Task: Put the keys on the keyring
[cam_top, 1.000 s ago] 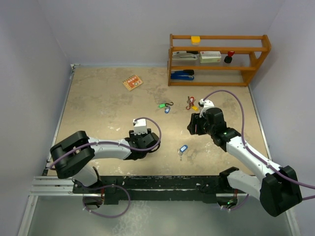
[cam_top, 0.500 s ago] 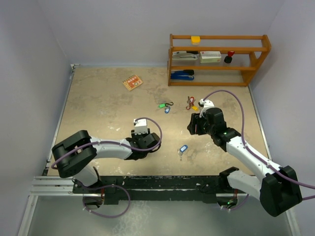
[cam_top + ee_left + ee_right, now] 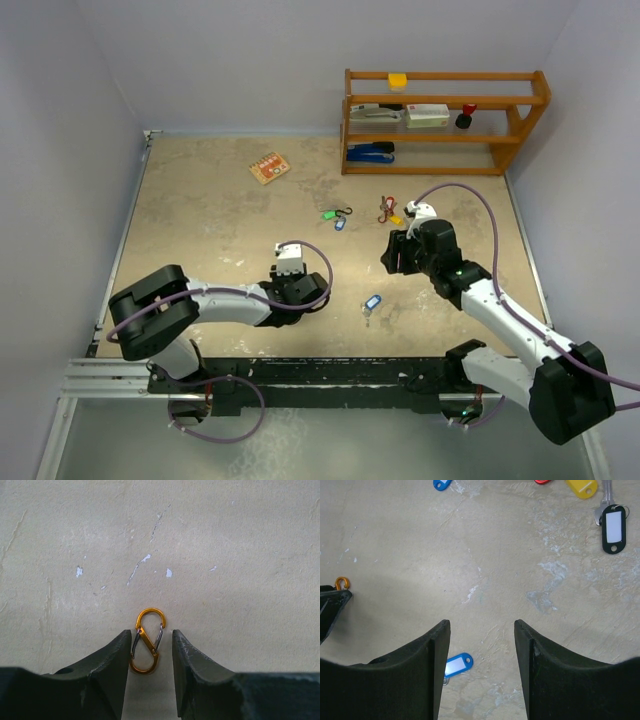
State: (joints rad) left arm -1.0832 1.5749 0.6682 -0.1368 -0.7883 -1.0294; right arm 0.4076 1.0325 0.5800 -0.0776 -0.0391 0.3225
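Left wrist view: the small orange S-shaped metal clip (image 3: 147,641), judged to serve as the keyring, lies flat on the mottled beige worktop (image 3: 225,555) between the left fingers (image 3: 107,665). These stand apart on either side of it, the one at picture-left touching or almost touching its edge and the other just clear, so the clip is not clamped. Top external view: the left arm (image 3: 220,298) lies low and outstretched from its base toward the middle of the worktop, wrist turned down over the clip. The right arm (image 3: 490,300) reaches forward with its wrist raised, and the right fingers (image 3: 415,670) are apart with nothing between them, above bare worktop. The keys lie well apart from the clip: a silver key with a blue plastic tag (image 3: 372,302) between the two arms, a green-tagged key (image 3: 329,214) and a red-and-yellow-tagged cluster (image 3: 390,210) farther back. Handling, as judged: clip and keys are light, rigid, thin and smooth, apt to skid on the worktop. The clip is best taken across its narrow waist, leaving one wire gate free, and each key by its tag.
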